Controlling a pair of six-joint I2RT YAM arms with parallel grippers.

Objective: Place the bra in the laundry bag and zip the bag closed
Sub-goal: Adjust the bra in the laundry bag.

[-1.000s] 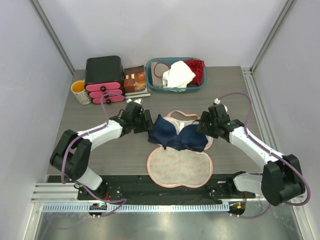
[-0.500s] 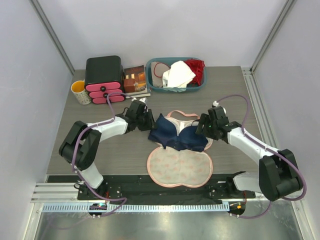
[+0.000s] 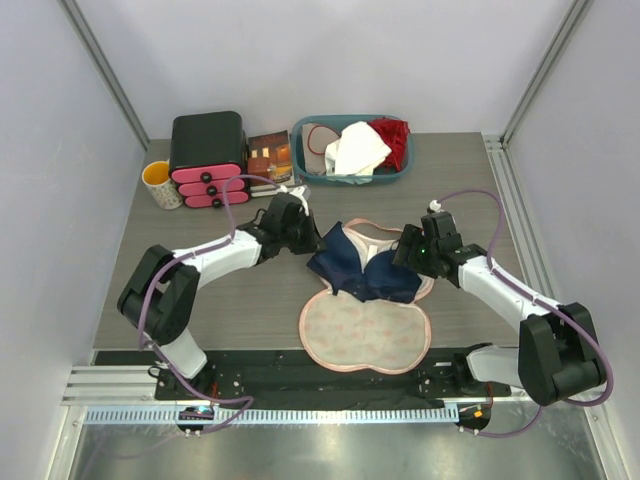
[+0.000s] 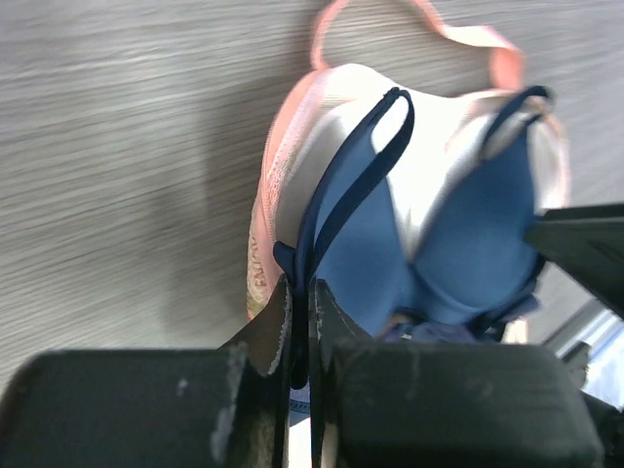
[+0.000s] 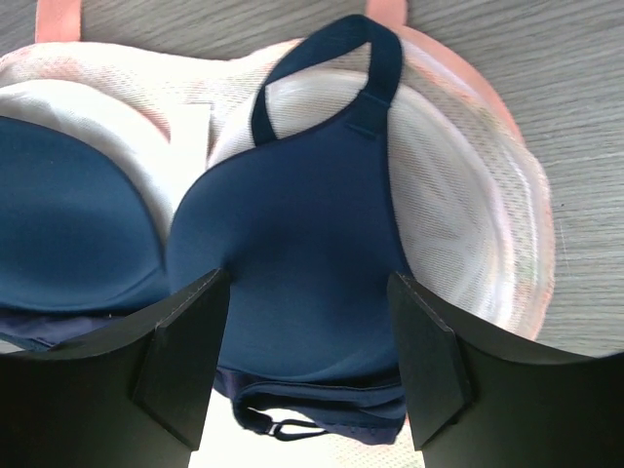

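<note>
Left wrist: my left gripper [image 4: 302,304] pinches the bra [image 4: 468,244] strap; right gripper [image 5: 304,292] gapes open. Tugging may drag it off the laundry bag [image 5: 468,195].

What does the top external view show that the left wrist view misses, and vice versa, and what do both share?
Only top external: the teal plastic basket, the black box with pink drawers, the yellow mug and the floral near half of the pale pink laundry bag. Only left wrist: the left jaws pinched shut on a strap of the dark navy padded bra. Both: that bra lying in the bag's far half.
</note>
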